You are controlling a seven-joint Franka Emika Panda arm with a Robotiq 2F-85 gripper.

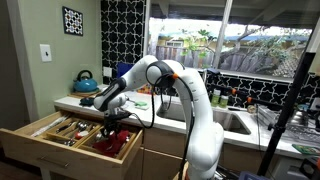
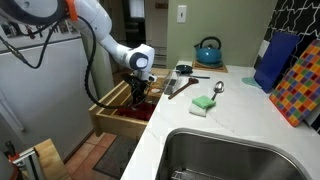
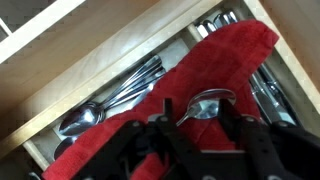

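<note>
Dark gripper (image 3: 200,135) fingers fill the wrist view's bottom edge, standing partway apart on either side of a spoon (image 3: 207,102); whether they pinch it I cannot tell. That spoon lies on a red cloth (image 3: 235,55) spread over one end of the open drawer (image 3: 100,50). It is likely light, stiff, slippery steel, best taken across the narrow neck. More cutlery (image 3: 110,100) fills the next compartment.

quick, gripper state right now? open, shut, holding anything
gripper: down in the drawer, jaws either side of a spoon on the red cloth; cannot tell if it grips it
</note>
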